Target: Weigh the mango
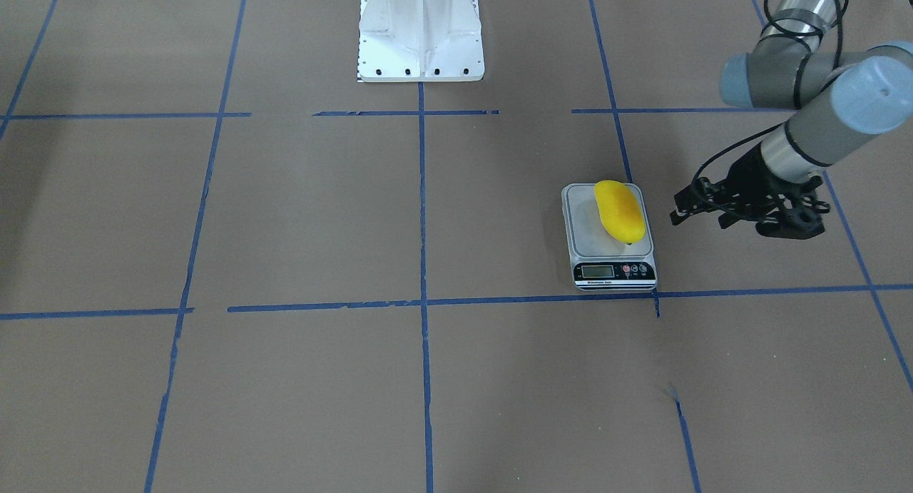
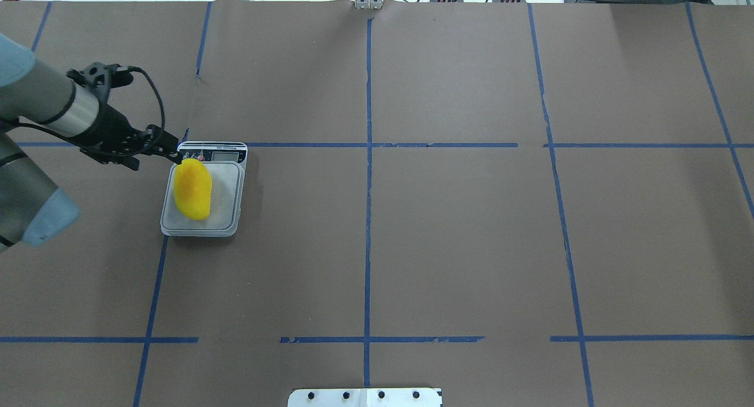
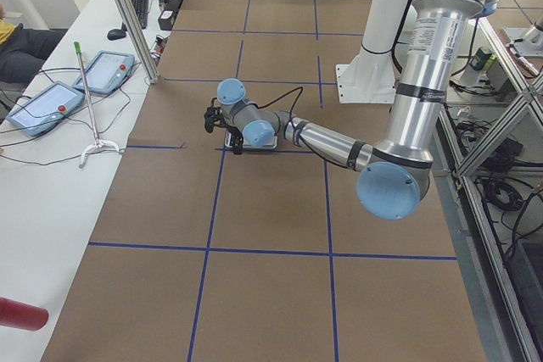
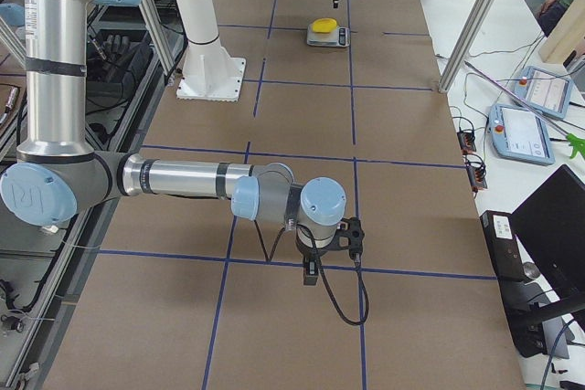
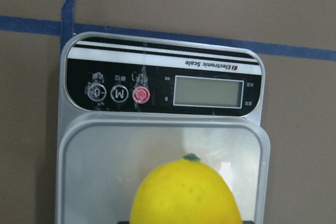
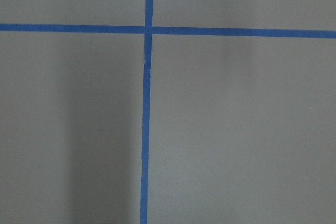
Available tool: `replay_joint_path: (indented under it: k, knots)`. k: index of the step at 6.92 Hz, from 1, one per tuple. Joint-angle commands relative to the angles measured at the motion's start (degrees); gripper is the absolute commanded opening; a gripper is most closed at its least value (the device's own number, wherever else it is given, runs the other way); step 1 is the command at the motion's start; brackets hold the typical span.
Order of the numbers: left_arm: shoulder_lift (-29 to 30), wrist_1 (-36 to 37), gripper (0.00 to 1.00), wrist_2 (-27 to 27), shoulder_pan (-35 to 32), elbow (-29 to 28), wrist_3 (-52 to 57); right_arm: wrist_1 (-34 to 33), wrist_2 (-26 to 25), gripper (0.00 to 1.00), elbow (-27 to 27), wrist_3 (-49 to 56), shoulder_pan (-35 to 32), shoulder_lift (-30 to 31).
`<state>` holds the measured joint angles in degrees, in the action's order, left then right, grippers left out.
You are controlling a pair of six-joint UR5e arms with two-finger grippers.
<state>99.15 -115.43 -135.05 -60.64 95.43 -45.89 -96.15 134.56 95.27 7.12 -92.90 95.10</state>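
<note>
The yellow mango (image 1: 619,211) lies lengthwise on the platform of a small white digital scale (image 1: 613,272), on its own and free of both grippers. It also shows in the overhead view (image 2: 192,189) and fills the bottom of the left wrist view (image 5: 184,192). The scale's display (image 5: 208,91) looks blank. My left gripper (image 2: 175,155) hovers at the scale's button end, beside the mango's tip; its fingers are open and empty. My right gripper (image 4: 315,267) hangs over bare table far from the scale, and I cannot tell whether it is open or shut.
The brown table is marked with blue tape lines (image 2: 367,218). The white robot pedestal (image 1: 421,36) stands at the table's middle edge. A side bench with tablets (image 3: 102,69) and cables runs along the far side.
</note>
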Motion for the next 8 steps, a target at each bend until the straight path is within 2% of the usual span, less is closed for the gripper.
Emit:
replay_joint_path:
  k: [1,2,3,4,5,6,8]
  knots:
    - [-7.6,4.2,1.0,-1.9,-11.2,-0.4,24.0,0.0,0.0,1.0,0.0,0.0,0.0,-0.1]
    - [-11.5,4.2,1.0,-1.6,-15.3,-1.8,33.8,0.0,0.0,1.0,0.0,0.0,0.0,0.0]
    - [-13.9,4.2,1.0,-1.5,-19.0,-3.0,37.9,0.0,0.0,1.0,0.0,0.0,0.0,-0.1]
    - [-14.0,6.9,1.0,-1.5,-23.0,-6.6,44.8,0.0,0.0,1.0,0.0,0.0,0.0,0.0]
    - [-13.4,16.0,1.0,-1.4,-27.0,-7.2,52.1,0.0,0.0,1.0,0.1,0.0,0.0,-0.1]
    - [-12.3,21.9,1.0,-1.4,-29.3,-6.8,56.0,0.0,0.0,1.0,0.0,0.0,0.0,0.0]
    - [-11.5,26.9,1.0,-1.4,-32.7,-6.6,58.7,0.0,0.0,1.0,0.0,0.0,0.0,0.0]
